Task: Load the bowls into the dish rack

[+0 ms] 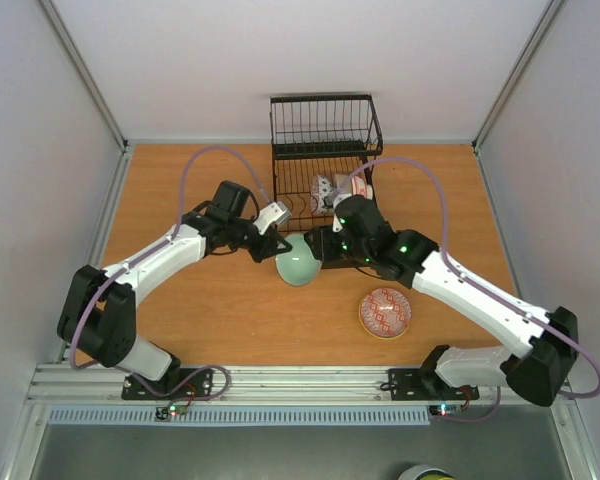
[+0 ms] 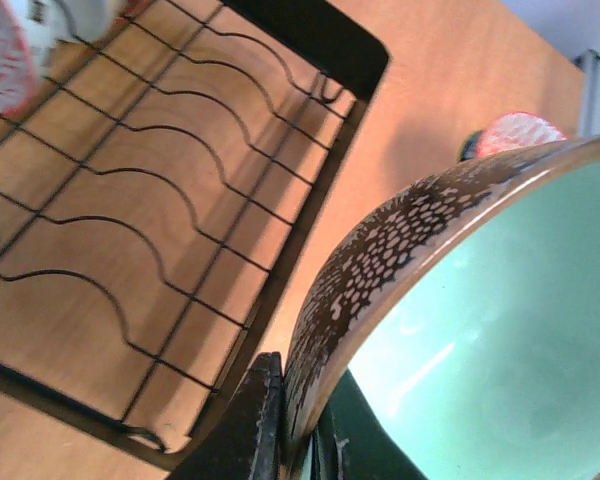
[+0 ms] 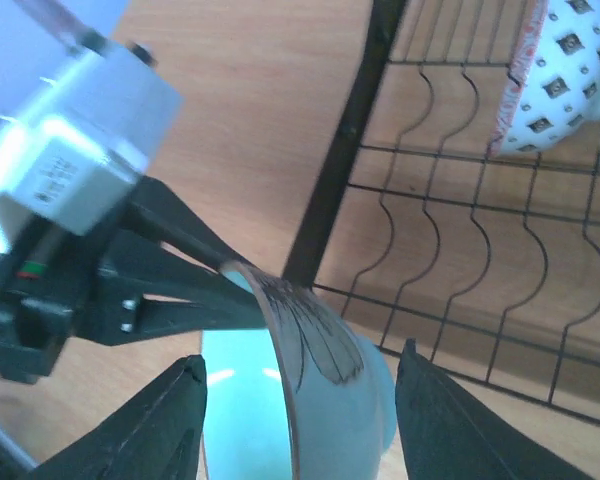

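A pale green bowl (image 1: 298,262) with a dark patterned outside hangs tilted on its side just in front of the dish rack (image 1: 325,150). My left gripper (image 2: 305,400) is shut on its rim (image 2: 380,260), one finger inside and one outside. My right gripper (image 3: 300,395) stands open around the same bowl (image 3: 340,400), its fingers (image 3: 435,420) apart from the walls on both sides. A white bowl with a red rim (image 3: 555,75) leans among the rack's wire dividers (image 3: 460,200). A red-patterned bowl (image 1: 385,312) sits on the table at the front right.
The rack's tall wire basket section (image 1: 325,120) stands at the back edge of the wooden table (image 1: 200,310). Both arms meet at the middle of the table, close to the rack's front edge (image 2: 310,200). White walls enclose the sides.
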Robot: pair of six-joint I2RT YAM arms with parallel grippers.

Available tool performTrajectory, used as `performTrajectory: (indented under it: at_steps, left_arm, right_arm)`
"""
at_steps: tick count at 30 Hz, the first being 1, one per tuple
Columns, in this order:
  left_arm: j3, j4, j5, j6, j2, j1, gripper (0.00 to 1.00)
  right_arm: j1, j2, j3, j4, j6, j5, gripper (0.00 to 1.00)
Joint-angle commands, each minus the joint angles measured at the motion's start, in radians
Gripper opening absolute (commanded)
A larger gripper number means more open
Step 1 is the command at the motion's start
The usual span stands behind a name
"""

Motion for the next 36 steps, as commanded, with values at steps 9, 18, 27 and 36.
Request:
performTrajectory:
  at_steps: [9,18,27,36]
  left_arm:
    - [-0.052,0.134,0.356,0.032,-0.074,0.064,0.0]
    - [-0.077,0.192,0.412,-0.004,-0.1,0.089,0.01]
    - [-0.089,0.216,0.452,-0.037,-0.118,0.102,0.0]
    - [-0.09,0.216,0.469,-0.047,-0.125,0.11,0.01]
  right_arm:
    - [-0.008,-0.183,-0.162,0.181,0.068,-0.242,0.93]
    - [-0.008,-0.193,-0.245,0.235,0.132,-0.277,0.98]
    - [-0.008,-0.165,-0.269,0.328,0.178,-0.341,0.93]
    - [-0.034,-0.119,-0.278,0.437,0.219,-0.451,0.62]
